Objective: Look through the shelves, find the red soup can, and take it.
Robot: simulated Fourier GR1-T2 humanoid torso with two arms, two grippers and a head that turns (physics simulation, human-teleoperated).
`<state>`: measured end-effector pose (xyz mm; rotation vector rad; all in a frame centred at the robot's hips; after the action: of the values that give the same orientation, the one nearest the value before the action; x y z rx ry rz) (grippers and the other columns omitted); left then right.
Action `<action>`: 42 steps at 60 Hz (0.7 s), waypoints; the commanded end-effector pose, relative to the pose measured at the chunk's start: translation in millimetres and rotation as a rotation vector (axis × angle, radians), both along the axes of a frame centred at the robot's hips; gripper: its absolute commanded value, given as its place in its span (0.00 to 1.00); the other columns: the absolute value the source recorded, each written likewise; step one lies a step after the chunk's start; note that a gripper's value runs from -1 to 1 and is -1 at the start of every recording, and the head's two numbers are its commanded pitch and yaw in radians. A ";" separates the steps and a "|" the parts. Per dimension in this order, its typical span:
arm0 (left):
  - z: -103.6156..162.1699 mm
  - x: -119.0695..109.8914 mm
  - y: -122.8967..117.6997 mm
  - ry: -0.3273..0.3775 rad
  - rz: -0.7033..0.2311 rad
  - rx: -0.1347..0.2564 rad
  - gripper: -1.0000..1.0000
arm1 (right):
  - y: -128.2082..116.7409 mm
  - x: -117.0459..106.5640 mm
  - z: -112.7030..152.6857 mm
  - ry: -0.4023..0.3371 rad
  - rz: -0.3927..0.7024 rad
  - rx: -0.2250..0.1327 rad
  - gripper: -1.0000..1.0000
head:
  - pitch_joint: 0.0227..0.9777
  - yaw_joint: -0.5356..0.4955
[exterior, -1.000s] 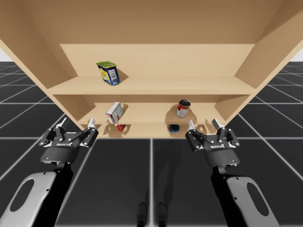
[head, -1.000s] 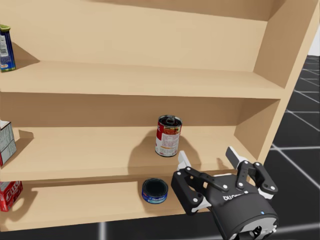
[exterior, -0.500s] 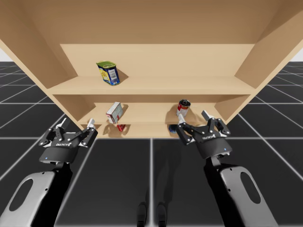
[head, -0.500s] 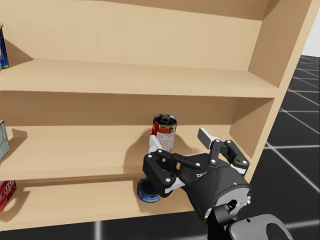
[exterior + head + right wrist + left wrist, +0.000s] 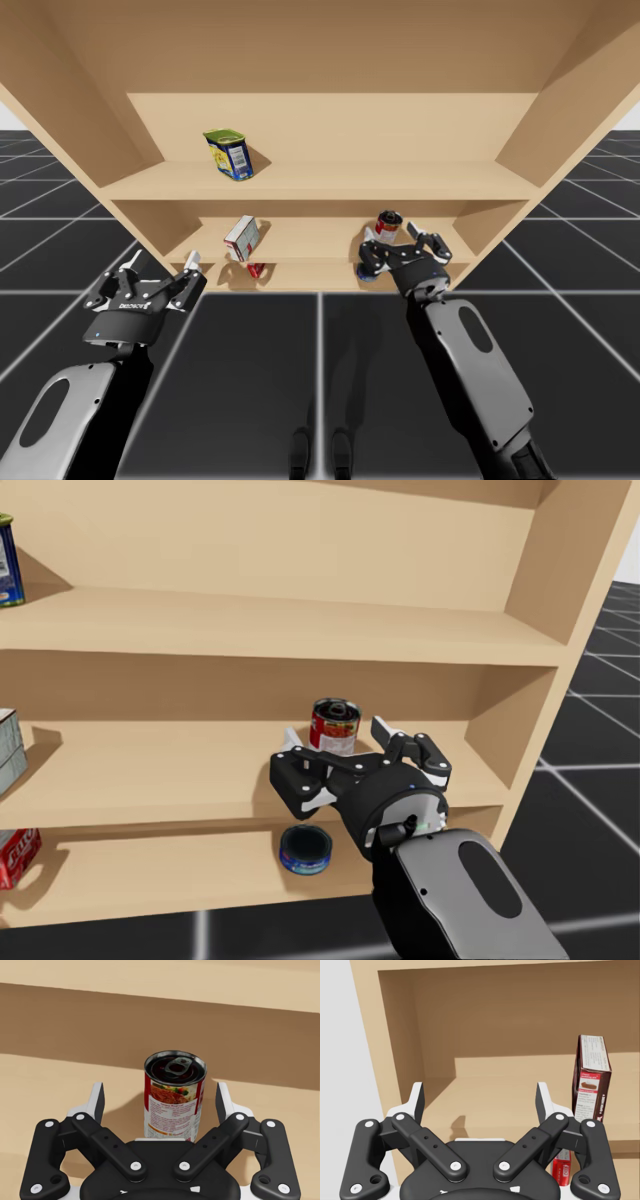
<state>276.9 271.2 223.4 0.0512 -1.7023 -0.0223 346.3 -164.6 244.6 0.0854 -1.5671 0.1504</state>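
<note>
The shelf unit [image 5: 330, 180] has three boards, one above another. My right arm [image 5: 465, 360] reaches in at the middle board [image 5: 180, 770], while my left arm [image 5: 70, 410] stops short of the unit's left front edge.

The right gripper [image 5: 160, 1095] is spread wide at the red can [image 5: 175, 1095]. The can stands upright on the middle board, right of centre, between the two fingers; a gap shows on each side, so nothing is grasped. The left gripper [image 5: 480, 1095] is likewise spread and empty, facing the left end of the middle board.

A dark red box [image 5: 592, 1077] stands upright on that board, ahead of the left gripper and to its right. A blue and yellow can [image 5: 229, 154] stands upright on the top board, left of centre. On the bottom board, a flat blue tin [image 5: 308, 849] lies below the red can, and a small red item [image 5: 15, 858], apparently a box, lies below the dark red box.
</note>
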 end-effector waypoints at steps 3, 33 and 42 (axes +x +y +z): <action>-0.1 -0.5 0.4 0.002 0.001 -0.004 0.00 | -0.9 29.5 -15.4 0.038 -0.026 -0.013 0.00 | 0.52 0.29; 0.4 -0.4 2.9 0.005 0.006 -0.012 0.00 | -1.3 46.7 -27.5 0.061 -0.052 -0.018 1.00 | 0.53 0.31; 0.4 -0.2 3.3 0.004 0.009 -0.012 0.00 | -6.1 28.1 -15.7 0.026 -0.055 -0.030 1.00 | 0.53 0.31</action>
<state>276.5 274.0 223.7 0.0494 -1.6978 -0.0075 383.4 -162.9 223.6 0.0808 -1.5194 0.2028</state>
